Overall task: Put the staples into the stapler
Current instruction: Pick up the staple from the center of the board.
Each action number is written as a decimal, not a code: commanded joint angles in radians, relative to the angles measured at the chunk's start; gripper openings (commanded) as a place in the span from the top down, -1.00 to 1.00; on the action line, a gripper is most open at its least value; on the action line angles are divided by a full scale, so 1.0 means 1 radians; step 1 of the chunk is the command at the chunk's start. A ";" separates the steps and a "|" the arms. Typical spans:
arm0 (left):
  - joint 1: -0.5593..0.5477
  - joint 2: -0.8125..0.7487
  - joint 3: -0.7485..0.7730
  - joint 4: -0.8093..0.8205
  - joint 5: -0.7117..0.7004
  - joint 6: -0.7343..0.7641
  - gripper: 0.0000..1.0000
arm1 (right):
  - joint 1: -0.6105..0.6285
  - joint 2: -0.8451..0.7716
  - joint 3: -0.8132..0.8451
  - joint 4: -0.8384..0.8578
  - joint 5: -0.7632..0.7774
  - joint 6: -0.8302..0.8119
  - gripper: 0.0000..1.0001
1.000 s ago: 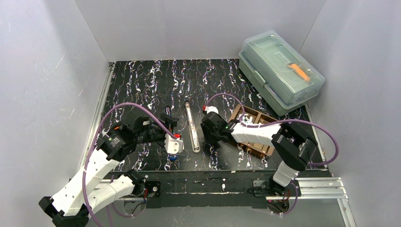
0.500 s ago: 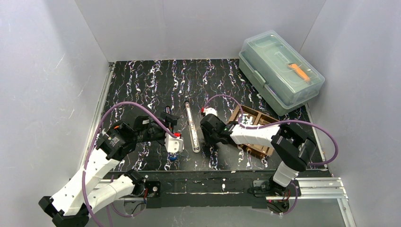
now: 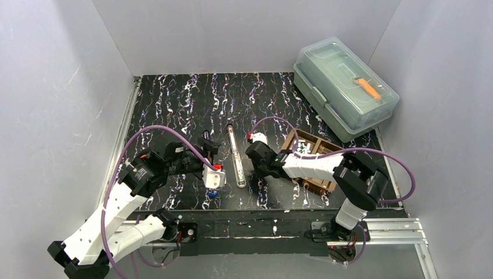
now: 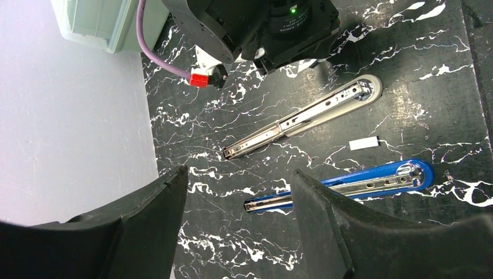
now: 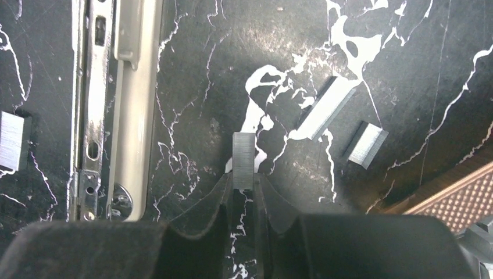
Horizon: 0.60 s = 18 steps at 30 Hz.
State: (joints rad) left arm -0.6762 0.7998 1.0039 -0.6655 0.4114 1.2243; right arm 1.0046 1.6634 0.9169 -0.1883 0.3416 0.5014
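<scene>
In the right wrist view my right gripper is shut on the near end of one grey strip of staples, low over the mat. Two more strips lie to its right and another at the left edge. The cream stapler lies opened flat just left of my right gripper, and shows from above as the stapler. My left gripper hangs open over the mat, the tip of a blue stapler showing between its fingers.
A brown tray sits right of the right gripper. A closed pale green box with an orange item inside stands at the back right. Grey walls enclose the black marbled mat. A small white strip lies between the two staplers.
My right gripper's jaws have closed onto the staple strip and the gripper has edged slightly left. The left arm has not moved.
</scene>
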 commanded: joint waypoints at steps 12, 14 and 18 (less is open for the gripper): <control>0.000 -0.065 -0.184 0.235 0.135 0.428 -0.61 | -0.122 -0.313 0.084 -0.023 -0.530 0.158 0.60; 0.001 -0.069 -0.214 0.309 0.155 0.473 -0.62 | -0.146 -0.341 0.060 0.037 -0.636 0.200 0.60; 0.001 -0.067 -0.271 0.439 0.197 0.520 -0.63 | -0.178 -0.377 0.020 0.175 -0.808 0.296 0.59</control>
State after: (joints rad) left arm -0.6762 0.7444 0.7727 -0.3954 0.5270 1.6436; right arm 0.8482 1.3205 0.9653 -0.1699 -0.2089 0.6838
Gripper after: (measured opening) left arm 0.810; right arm 0.229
